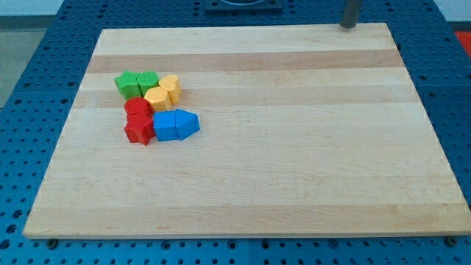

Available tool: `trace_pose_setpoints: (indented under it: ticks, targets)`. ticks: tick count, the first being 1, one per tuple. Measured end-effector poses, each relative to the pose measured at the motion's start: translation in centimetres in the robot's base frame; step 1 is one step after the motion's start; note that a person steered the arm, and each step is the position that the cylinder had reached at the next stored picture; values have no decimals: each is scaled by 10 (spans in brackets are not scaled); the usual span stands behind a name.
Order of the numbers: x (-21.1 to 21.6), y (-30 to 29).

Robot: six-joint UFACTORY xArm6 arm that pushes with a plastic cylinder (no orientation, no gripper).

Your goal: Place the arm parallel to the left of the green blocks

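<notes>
The two green blocks [137, 83] sit side by side in the board's upper-left part, touching each other, their exact shapes hard to make out. Touching them at their 3 o'clock side are two yellow blocks [163, 91]; at about 6 o'clock of the greens lie two red blocks [137, 120], one stacked toward the view's bottom of the other, and at the reds' 3 o'clock two blue blocks [176, 124] press together. All eight form one tight cluster on the wooden board [294, 147]. My tip [349, 25] stands far off at roughly 2 o'clock from the greens, at the board's top edge, well apart from every block. It is a plain rod with nothing that spreads or pinches, and it touches no block. I judge the task barely begun: the approach is the step in hand. The next move calls for a long sweep toward 9 o'clock along the top of the board, passing above the cluster, then down to the bare wood just at the greens' 9 o'clock side without nudging them. The rod's upper part is cut off by the frame, and its very end is blurred.
</notes>
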State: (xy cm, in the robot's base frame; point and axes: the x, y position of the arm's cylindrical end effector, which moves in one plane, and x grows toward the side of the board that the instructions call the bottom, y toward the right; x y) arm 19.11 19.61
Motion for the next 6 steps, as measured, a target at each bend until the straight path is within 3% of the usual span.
trace_pose_setpoints:
  ticks: [1,3,5,6]
  targets:
    - [1,-20]
    - [20,-266]
    - [20,-466]
    - [20,-498]
